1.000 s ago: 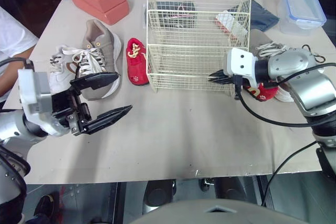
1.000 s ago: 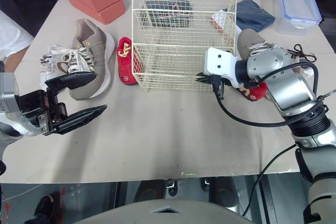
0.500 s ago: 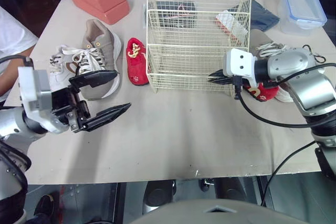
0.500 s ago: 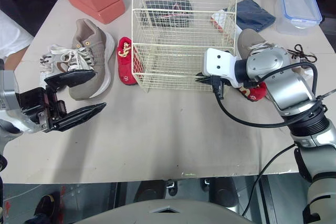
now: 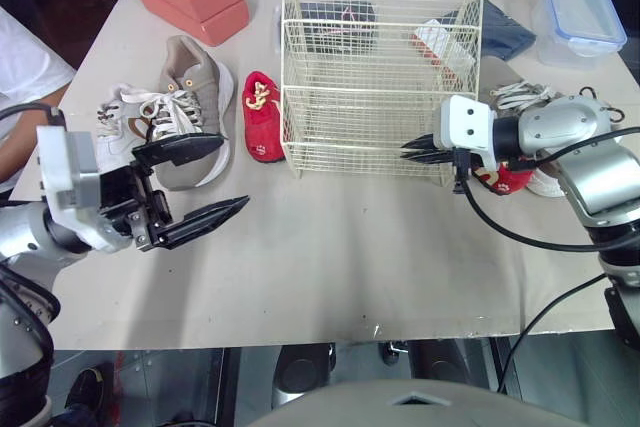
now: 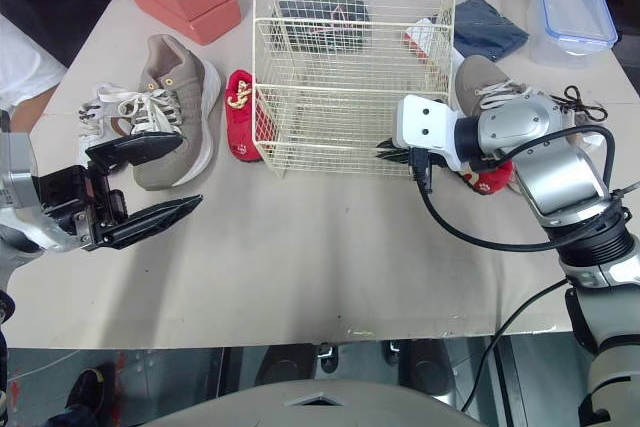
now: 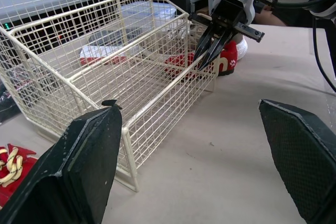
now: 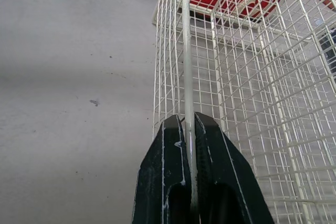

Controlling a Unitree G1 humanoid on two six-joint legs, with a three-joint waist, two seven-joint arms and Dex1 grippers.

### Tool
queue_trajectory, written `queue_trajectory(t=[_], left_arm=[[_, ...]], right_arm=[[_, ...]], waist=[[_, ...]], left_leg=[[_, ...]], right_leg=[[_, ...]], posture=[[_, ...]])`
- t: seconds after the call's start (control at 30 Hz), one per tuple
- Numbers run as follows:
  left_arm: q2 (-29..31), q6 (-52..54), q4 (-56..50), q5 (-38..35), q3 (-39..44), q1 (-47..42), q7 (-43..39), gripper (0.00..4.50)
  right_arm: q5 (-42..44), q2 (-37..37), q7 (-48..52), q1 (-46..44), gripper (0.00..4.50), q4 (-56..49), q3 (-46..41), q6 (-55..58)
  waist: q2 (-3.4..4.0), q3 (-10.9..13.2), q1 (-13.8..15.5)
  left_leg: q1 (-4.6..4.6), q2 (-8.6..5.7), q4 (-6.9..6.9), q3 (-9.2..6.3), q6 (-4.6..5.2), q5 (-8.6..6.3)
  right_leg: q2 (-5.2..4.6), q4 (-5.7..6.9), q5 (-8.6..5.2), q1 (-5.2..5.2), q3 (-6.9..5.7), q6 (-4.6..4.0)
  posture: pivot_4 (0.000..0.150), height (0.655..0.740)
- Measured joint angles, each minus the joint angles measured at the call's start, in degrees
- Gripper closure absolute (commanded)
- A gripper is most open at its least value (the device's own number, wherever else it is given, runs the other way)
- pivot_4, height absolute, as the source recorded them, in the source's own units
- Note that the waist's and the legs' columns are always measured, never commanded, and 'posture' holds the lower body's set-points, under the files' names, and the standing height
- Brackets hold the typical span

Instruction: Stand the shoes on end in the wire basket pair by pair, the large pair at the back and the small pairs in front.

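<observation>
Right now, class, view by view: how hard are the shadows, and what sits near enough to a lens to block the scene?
Left eye view: soft light; the wire basket casts a faint shadow on the table. Left wrist view: the open left gripper has fingers looming dark and large in the foreground. Right wrist view: the right gripper, shut on a basket wire, stands close before the lens.

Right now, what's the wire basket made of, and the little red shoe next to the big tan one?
The wire basket looks like thin metal wire with a smooth cream coating: a stiff see-through grid. The little red shoe looks like soft matte cloth, maybe felt, with twisted yellow cord on top.
</observation>
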Motion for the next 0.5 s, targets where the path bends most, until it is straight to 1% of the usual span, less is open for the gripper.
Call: queue_trajectory(t=[0.5], left_arm=[[0.01,0.40,0.12,0.17,0.00,-0.02,-0.26,0.00]], right_arm=[[1.55,-0.28,1.60,1.04,4.46,-0.07,-1.60,-0.45]], waist=[[0.00,0.05,0.01]], left_leg=[[0.00,0.00,0.00,0.00,0.00,0.00]], right_leg=[[-0.01,0.00,0.00,0.00,0.01,0.00]], posture=[[0.150,0.6860]])
